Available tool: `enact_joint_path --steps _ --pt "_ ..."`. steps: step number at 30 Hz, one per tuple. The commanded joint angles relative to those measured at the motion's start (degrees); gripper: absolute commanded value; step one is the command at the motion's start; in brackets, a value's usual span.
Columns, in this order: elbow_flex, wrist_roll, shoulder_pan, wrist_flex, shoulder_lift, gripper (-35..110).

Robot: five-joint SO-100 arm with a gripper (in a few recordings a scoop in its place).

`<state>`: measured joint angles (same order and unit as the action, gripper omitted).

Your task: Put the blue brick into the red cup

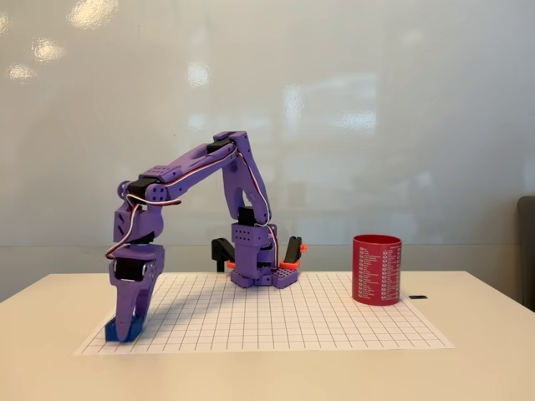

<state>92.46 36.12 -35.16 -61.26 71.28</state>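
Purple gripper [125, 327] down over blue brick [112, 332], brick half hidden; grip unclear.

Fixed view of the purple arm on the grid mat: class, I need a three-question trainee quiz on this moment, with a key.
1. True or false: the small dark-blue plastic brick is inside the red cylindrical cup.
2. The cup stands at which edge of the white grid mat: A left, B right?
3. Fill in: the purple gripper is down at the ____.

Key: 1 false, it lies on the mat's left corner. 2 B. 3 brick; whether it grips cannot be told.
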Motion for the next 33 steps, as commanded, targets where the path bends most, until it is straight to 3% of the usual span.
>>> enact_joint_path --steps 1,13,19,27,33 --pt "0.62 0.97 -0.88 0.79 7.03 0" --pt "-5.1 -0.79 0.09 2.55 10.99 -1" --pt "-26.63 -7.21 6.15 -12.3 18.98 -1" --pt "-33.49 -15.38 22.06 -28.74 32.26 -1" --pt "-30.41 -21.97 44.38 -35.68 40.17 -1"
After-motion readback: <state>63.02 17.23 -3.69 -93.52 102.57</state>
